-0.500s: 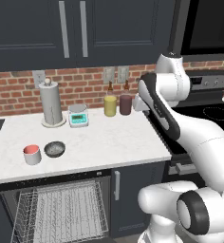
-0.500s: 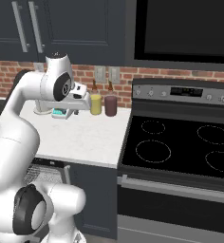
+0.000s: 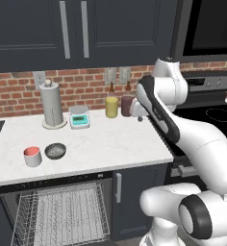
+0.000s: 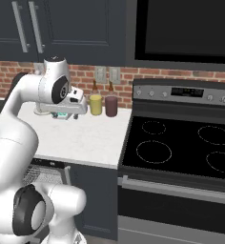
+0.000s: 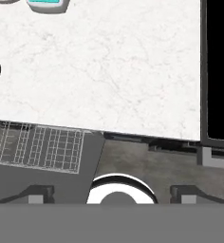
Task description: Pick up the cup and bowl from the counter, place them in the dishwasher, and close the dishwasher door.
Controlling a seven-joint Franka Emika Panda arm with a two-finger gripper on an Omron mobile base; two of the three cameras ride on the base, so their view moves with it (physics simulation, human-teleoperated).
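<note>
Brick backs a white counter under dark cabinets, with a black stove at its right. Our gripper hangs high over the counter's right half; its tips sit far apart at the bottom of the hand view, spread and holding nothing. The cup and the bowl stand just beside each other near the counter's front left edge, well apart from us, cup to the left. Both look empty; the cup shows only its red inside. We judge both to be light, stiff and hard, perhaps a little slick. The cup should take a pinch across its round wall from above. The bowl is shallow, so its rim is the likelier hold. Below them the dishwasher stands open, its wire rack drawn out and bare.
</note>
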